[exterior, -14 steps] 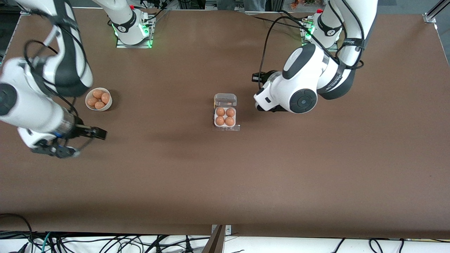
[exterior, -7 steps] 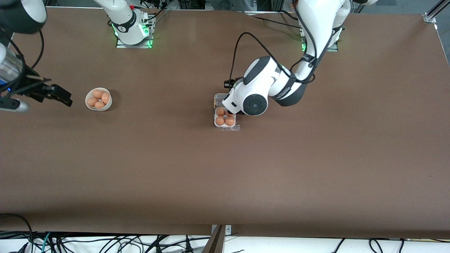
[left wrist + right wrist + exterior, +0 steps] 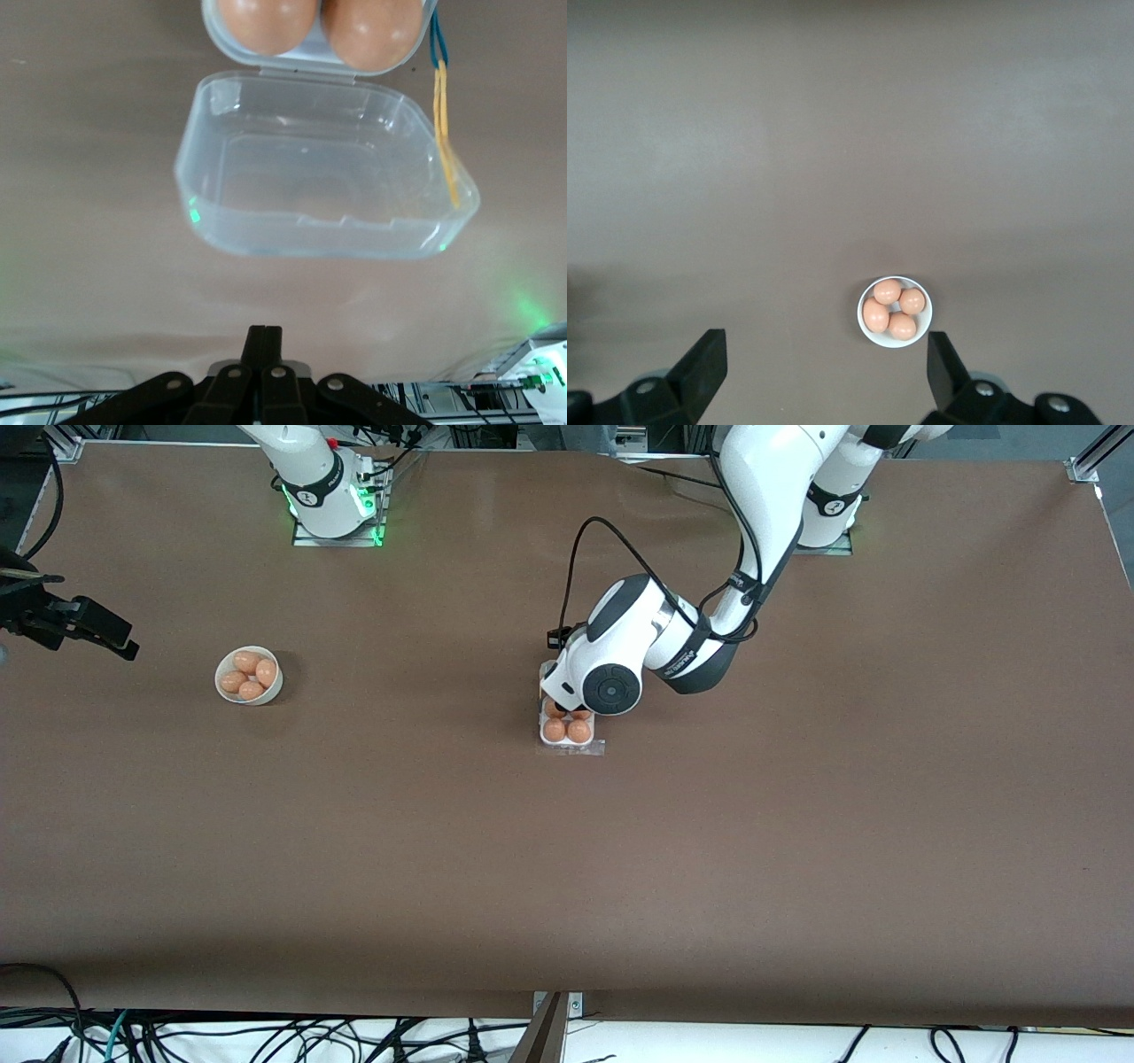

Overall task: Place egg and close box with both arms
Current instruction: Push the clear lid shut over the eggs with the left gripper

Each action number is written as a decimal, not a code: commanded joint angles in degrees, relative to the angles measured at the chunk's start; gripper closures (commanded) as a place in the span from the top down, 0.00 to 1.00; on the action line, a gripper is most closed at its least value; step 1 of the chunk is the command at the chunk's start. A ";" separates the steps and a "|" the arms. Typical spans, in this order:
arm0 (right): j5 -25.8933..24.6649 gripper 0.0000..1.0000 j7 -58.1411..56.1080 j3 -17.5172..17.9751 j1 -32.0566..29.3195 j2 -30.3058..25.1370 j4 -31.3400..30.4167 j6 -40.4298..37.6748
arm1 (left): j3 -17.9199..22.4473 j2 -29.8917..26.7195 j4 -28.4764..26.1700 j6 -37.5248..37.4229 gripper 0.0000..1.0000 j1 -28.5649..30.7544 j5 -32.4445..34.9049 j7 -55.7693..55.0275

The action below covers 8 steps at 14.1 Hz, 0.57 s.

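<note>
The box [image 3: 571, 741] lies mid-table with an egg in each of its four cells. The two nearer eggs [image 3: 566, 731] show whole; the left arm's wrist [image 3: 609, 684] covers part of the other two and the lid. In the left wrist view the clear lid [image 3: 323, 177] lies open and flat on the table, hinged to the tray, where two eggs [image 3: 372, 27] show. My left gripper [image 3: 264, 331] is shut and empty, over the table just past the lid's free edge. My right gripper [image 3: 824, 359] is open and empty, up in the air beside the bowl.
A round white bowl [image 3: 223, 687] with several eggs stands toward the right arm's end of the table; it also shows in the right wrist view [image 3: 866, 329]. A yellow and blue cord [image 3: 443, 133] hangs along one side of the lid.
The left arm has swung in from beside the box to over its lid. The right gripper has moved away from the bowl toward the table's end.
</note>
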 commanded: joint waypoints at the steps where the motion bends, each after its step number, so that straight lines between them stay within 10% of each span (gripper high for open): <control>1: 0.83 1.00 -1.72 1.26 -0.94 1.20 1.05 0.24 | 0.75 1.91 2.25 2.06 0.00 -1.07 -1.15 -1.49; 8: 0.13 1.00 -1.81 1.18 -0.85 2.17 1.14 1.73 | 1.19 2.61 2.25 5.58 0.00 -0.90 -0.80 -1.40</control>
